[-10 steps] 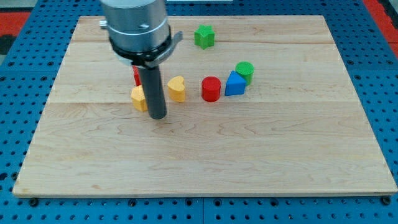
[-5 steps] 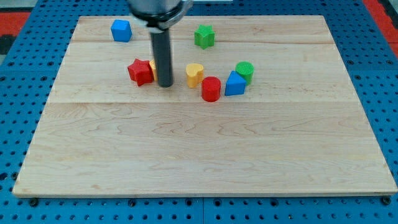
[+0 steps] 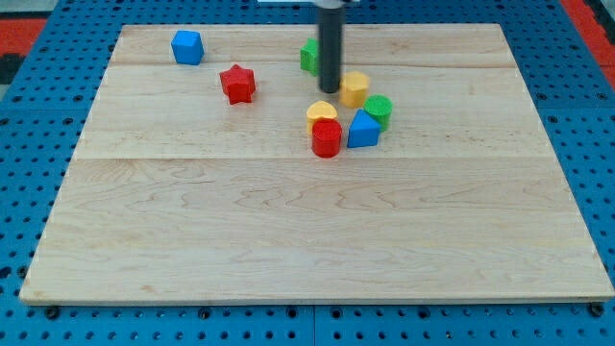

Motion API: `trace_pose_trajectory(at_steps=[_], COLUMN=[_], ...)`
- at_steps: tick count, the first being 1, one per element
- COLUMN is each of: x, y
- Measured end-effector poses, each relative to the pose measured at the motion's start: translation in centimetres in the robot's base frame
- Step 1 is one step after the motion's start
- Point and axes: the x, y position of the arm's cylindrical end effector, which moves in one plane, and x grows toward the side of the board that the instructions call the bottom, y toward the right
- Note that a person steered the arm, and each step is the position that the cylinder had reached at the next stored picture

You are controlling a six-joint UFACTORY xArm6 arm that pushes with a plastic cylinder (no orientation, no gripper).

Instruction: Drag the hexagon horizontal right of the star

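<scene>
Camera view: my tip [image 3: 330, 90] is seen touching the left side of the yellow hexagon [image 3: 355, 88], right of the red star [image 3: 237, 84]. No fingers are fitted. Drag judged nearly complete; only row alignment need be checked.

One cam, high front view, angled down over whole wooden board [image 3: 317, 240].

A pale wooden worktop [image 3: 317, 240] is lying on a blue perforated base [image 3: 29, 192], with what may be red matting [image 3: 19, 34] showing at the view's top corners.
</scene>
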Motion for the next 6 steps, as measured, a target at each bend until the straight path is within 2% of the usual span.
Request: trace_pose_trajectory(at_steps=[1, 2, 3, 4, 5, 6], x=[1.8, 5.0, 3.9, -0.9, -3.3, -3.6], y=[-3.2, 2.7, 4.5, 2.9, 4.3, 7.9])
